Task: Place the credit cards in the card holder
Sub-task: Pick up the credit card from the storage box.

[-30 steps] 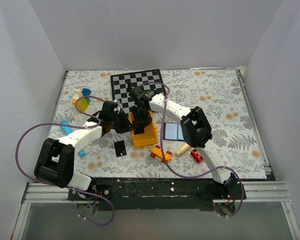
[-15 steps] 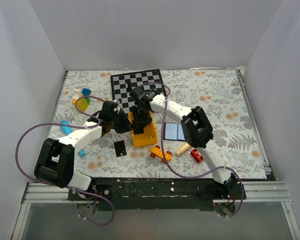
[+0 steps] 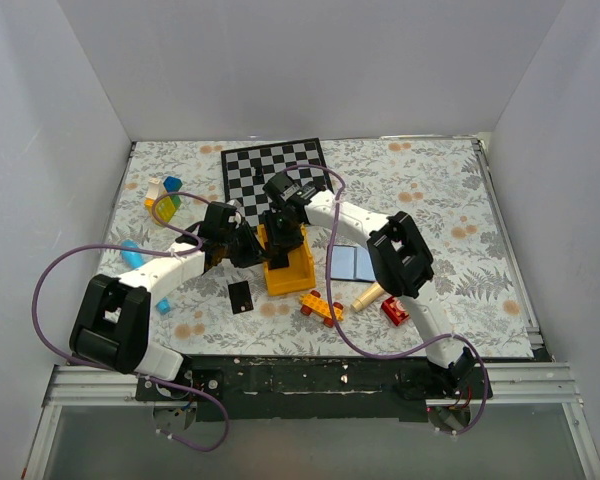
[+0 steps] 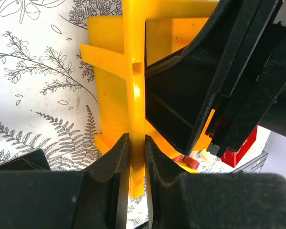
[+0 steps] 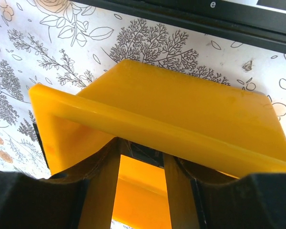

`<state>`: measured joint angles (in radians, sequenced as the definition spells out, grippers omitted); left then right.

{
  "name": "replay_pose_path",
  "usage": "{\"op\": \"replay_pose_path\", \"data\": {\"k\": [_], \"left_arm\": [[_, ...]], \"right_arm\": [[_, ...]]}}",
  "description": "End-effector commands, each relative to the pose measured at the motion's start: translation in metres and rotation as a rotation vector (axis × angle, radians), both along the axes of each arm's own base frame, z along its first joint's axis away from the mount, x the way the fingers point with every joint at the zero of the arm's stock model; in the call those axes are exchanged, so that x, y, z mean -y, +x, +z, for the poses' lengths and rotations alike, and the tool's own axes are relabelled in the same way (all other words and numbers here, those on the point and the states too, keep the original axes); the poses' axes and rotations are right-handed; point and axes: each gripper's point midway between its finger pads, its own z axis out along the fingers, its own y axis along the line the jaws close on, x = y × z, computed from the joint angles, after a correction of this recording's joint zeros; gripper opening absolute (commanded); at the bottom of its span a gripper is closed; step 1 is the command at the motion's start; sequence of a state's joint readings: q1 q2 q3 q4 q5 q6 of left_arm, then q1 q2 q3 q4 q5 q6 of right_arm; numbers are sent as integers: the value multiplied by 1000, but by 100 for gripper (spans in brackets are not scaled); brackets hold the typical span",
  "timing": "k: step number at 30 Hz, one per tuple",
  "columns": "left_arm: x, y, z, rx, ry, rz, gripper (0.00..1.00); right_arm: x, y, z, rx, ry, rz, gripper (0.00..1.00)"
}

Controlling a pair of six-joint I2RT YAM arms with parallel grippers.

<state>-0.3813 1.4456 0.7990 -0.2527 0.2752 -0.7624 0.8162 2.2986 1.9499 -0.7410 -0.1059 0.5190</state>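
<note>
From where I sat, the job looked barely begun. One thin, flat black credit card (image 3: 240, 296) with a small white mark lay bare on the floral table cover, just in front of the left arm's wrist. The small folding card holder (image 3: 348, 262) lay opened flat with its blue-grey inside up, well to the right of that card. I could see no card in its pockets, though the overhead view was too small for me to be sure.

Both arms were busy with something else: an open yellow plastic bin (image 3: 292, 275) standing between card and holder. The left gripper (image 4: 137, 143) was clenched on one thin upright wall of the bin (image 4: 133, 86), a pad pressed to each face. The right gripper (image 5: 142, 162) hung over the bin's far rim (image 5: 171, 109) with its jaws apart and reaching down inside. I could not tell whether they grasped anything, since a dark shape sat between them that I could not identify.

I judged that any cards in the bin had to come out, and every card in sight had yet to go into the holder.
</note>
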Motion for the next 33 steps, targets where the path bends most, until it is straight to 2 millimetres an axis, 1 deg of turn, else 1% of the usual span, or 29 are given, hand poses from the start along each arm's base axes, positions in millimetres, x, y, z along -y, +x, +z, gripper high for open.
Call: {"op": "replay_pose_path", "data": {"k": [1, 3, 5, 8, 12, 15, 19, 26, 33], "left_arm": [[4, 0, 1, 5, -12, -16, 0], [4, 0, 2, 4, -13, -15, 0], [3, 0, 0, 2, -12, -14, 0], [3, 0, 2, 6, -13, -7, 0], [1, 0, 4, 6, -6, 21, 0], [-2, -2, 4, 1, 0, 42, 0], [-2, -5, 7, 4, -7, 58, 0], [2, -5, 19, 29, -26, 68, 0], [1, -8, 19, 27, -26, 96, 0]], "right_arm": [[-10, 7, 37, 50, 103, 4, 49], [-10, 8, 40, 53, 104, 3, 49], [-6, 9, 40, 62, 76, -9, 49], [8, 13, 35, 71, -18, -32, 49], [27, 25, 26, 106, -145, -55, 49], [35, 24, 19, 103, -193, -54, 49], [36, 22, 12, 90, -205, -51, 49], [30, 16, 4, 61, -182, -34, 49], [34, 12, -4, 43, -210, -33, 49]]}}
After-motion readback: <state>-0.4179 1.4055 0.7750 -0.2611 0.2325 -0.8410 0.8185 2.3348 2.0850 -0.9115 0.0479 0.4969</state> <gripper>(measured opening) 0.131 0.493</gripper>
